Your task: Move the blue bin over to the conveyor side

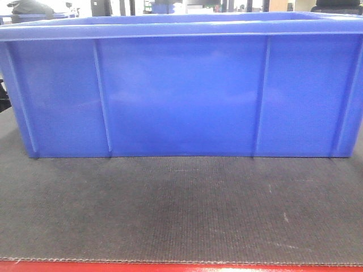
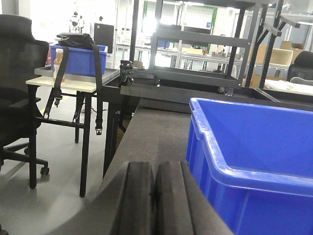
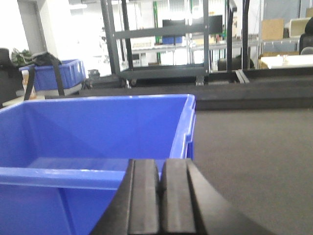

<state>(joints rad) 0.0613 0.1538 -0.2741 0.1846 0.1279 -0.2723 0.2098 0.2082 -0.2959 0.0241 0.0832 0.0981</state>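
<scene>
We see the blue bin (image 1: 181,90) standing upright on the dark woven conveyor (image 1: 181,209), its ribbed long wall filling the front view, the belt's red edge strip (image 1: 181,267) nearest us. Our left gripper (image 2: 155,200) hangs just beside the bin's left end, pads pressed together; our right gripper (image 3: 160,196), likewise closed on nothing, sits at the near rim (image 3: 58,176)

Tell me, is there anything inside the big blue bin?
No, in the right wrist view the blue bin shows only its bare blue floor and walls, with nothing lying inside it.
</scene>
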